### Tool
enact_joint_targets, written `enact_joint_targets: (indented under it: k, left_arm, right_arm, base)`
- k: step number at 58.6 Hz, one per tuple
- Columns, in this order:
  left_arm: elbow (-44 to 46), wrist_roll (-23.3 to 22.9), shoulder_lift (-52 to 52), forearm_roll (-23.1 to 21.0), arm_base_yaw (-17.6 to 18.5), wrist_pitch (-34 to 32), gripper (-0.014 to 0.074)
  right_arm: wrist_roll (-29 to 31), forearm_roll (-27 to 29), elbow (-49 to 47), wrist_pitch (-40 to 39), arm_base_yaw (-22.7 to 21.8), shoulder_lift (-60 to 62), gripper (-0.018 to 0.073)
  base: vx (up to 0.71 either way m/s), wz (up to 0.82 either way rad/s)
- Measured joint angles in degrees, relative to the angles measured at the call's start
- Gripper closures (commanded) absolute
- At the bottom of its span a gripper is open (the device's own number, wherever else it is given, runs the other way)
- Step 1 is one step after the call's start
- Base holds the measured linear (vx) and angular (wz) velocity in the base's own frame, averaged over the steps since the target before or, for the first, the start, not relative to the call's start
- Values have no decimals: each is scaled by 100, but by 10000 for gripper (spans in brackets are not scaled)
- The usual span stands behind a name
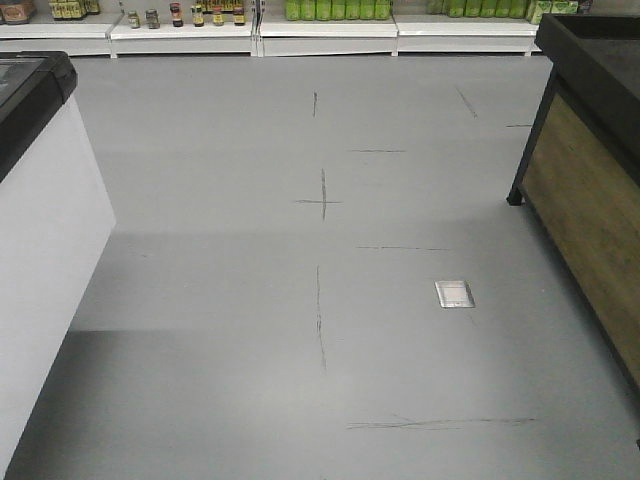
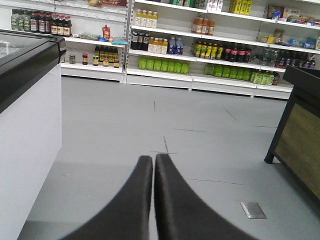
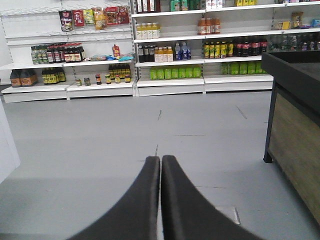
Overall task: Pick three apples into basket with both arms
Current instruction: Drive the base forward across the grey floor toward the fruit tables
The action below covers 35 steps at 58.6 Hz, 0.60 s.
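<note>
Pointing out over the grey floor (image 1: pixel 250 350), L gripper (image 2: pixel 153 159) & R gripper (image 3: pixel 161 160) each have fingers pressed together w/ nothing between. Silver floor plate (image 1: pixel 454 293) lies near wood-sided stand (image 1: pixel 590 200). White freezer (image 1: pixel 50 250) sits across aisle from stand, drink shelves (image 3: pixel 170 81) beyond it. Apples, basket: can't tell where.

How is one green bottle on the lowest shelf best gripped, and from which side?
Probably by the body of an end bottle of the green bottles, from the front, the aisle side. They stand upright, close side by side on the lowest shelf, with a board above; only an end bottle shows a free side.
</note>
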<state>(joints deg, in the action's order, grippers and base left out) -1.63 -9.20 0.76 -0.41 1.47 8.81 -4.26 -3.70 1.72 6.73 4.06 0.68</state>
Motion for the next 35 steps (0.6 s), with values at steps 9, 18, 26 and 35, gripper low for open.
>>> enact_joint_targets:
  k: [9, 18, 26, 35]
  left_arm:
    - [0, 0, 0, 0, 0, 0, 602]
    - [0, 0, 0, 0, 0, 0, 602]
    - [0, 0, 0, 0, 0, 0, 602]
    - [0, 0, 0, 0, 0, 0, 602]
  right_arm:
    - [0, 0, 0, 0, 0, 0, 568]
    - [0, 0, 0, 0, 0, 0, 568]
    - [0, 0, 0, 0, 0, 0, 568]
    - [0, 0, 0, 0, 0, 0, 568]
  base:
    - [1, -1]
    - [3, 3]
    - [6, 7]
    - [10, 5]
